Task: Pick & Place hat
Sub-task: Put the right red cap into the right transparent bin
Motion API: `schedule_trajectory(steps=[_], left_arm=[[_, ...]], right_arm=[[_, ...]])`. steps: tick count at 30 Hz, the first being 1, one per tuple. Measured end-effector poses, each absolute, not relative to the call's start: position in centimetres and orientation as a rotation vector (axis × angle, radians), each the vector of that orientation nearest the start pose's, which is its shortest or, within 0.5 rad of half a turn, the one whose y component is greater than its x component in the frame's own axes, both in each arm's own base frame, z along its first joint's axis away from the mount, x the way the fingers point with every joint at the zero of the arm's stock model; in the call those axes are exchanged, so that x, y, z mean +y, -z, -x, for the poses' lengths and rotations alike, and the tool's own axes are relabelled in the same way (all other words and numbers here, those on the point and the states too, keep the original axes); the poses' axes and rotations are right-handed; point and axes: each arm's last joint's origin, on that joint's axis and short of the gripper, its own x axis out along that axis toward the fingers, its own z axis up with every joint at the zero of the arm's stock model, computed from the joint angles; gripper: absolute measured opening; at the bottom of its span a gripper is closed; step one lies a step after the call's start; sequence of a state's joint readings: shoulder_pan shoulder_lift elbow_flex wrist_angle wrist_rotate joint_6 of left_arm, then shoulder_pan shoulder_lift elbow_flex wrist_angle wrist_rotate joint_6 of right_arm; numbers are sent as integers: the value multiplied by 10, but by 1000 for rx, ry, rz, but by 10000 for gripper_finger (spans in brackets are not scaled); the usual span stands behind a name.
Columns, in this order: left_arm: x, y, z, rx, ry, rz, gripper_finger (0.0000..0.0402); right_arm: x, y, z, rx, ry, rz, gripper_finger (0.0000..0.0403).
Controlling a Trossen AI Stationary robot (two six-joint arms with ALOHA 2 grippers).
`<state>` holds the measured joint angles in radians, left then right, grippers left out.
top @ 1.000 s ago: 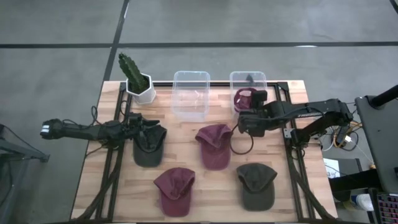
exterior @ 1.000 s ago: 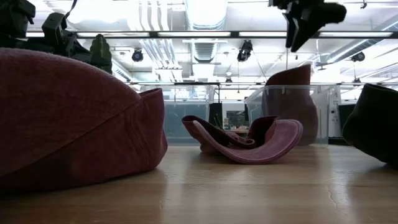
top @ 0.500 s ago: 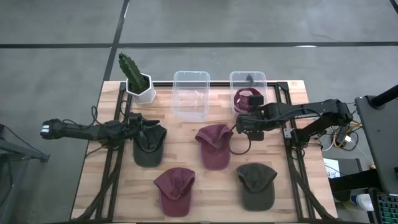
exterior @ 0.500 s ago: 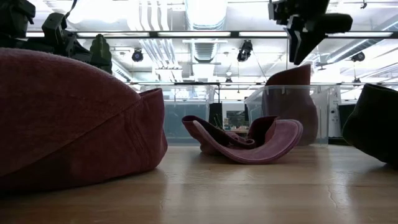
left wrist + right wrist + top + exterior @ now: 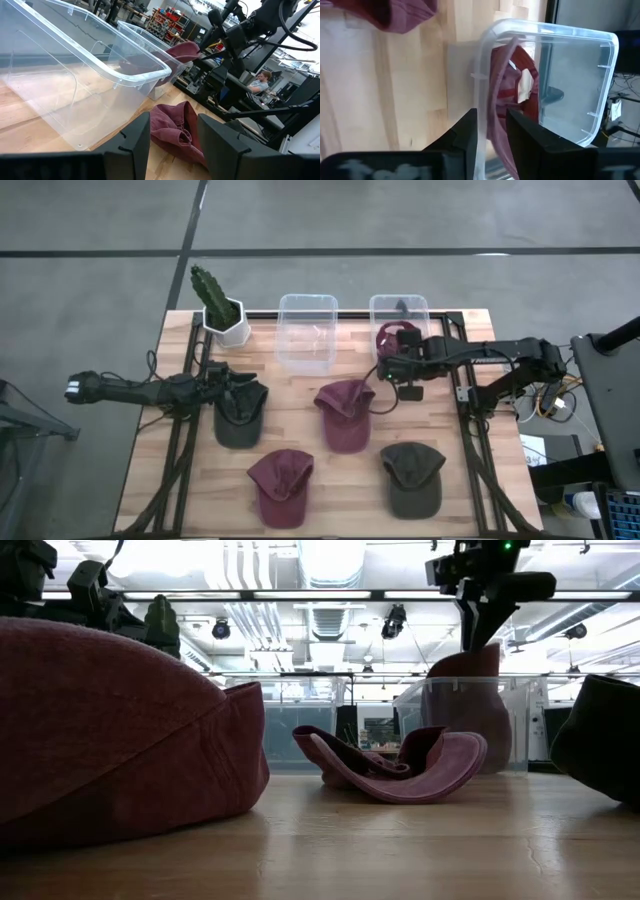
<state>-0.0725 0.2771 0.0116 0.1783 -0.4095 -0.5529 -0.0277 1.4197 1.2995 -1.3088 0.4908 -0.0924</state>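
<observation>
Four hats on table: two maroon, two dark; fifth maroon hat (image 5: 392, 337) in far right bin (image 5: 399, 308).
Handling: soft, light; pinch brim.
Right gripper (image 5: 383, 369): narrow gap, closing on hat at bin rim.
Left gripper (image 5: 243, 387): parted, over dark hat (image 5: 239, 417).

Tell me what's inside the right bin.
A maroon hat sits in the right bin, leaning on its near wall and poking over the rim. A small dark thing shows near the far wall. The right gripper hides the near edge.
</observation>
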Motion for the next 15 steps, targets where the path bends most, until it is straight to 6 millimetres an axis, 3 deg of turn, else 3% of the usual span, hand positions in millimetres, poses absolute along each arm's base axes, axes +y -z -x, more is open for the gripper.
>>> schedule_trajectory(steps=[7, 15], left_arm=[[3, -161, -113, -10, -351, 526, 155], [3, -161, -113, -9, -351, 526, 155]], right_arm=[[-27, -301, -244, 1435, 359, 395, 86], [-31, -287, -242, 1475, 324, 375, 84]])
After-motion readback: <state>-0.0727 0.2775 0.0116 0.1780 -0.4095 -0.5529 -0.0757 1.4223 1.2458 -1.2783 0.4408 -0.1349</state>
